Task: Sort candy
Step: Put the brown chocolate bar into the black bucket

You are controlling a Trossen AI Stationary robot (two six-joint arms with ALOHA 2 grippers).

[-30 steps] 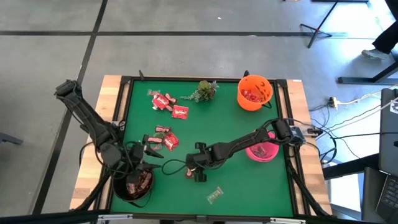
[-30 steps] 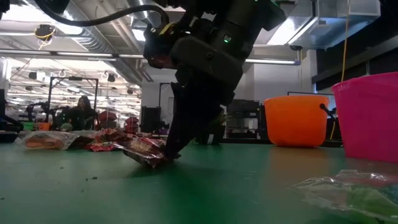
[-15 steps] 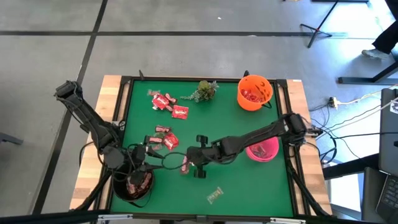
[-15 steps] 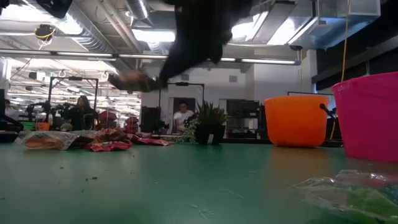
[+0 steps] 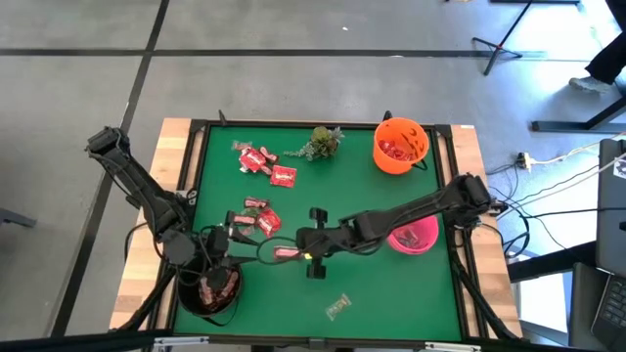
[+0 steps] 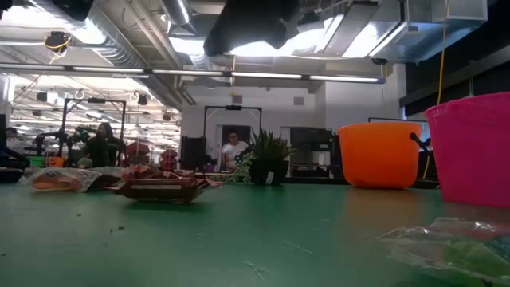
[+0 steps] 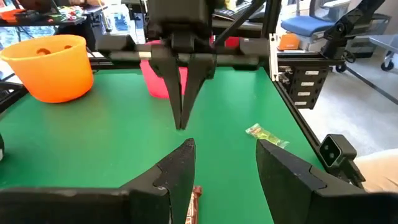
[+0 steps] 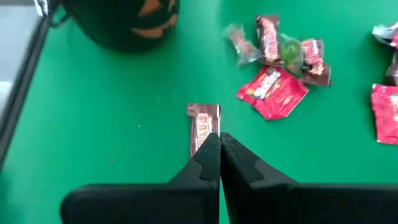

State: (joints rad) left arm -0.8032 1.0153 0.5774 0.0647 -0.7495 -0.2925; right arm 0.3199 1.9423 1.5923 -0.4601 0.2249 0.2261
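Candy (image 5: 256, 221) lies scattered on the green mat (image 5: 391, 293): a brown bar (image 8: 202, 127) flat near the middle, red packets toward 11 o'clock, a clear-wrapped piece (image 5: 337, 307) at 6. The right gripper (image 5: 305, 255) hangs well above the bar with fingers pressed together and empty, while the left gripper (image 7: 221, 168) waits partly spread by the black bowl (image 5: 210, 298) at 8. The bar looks light and crinkly, likely slippery, best pinched across its narrow middle
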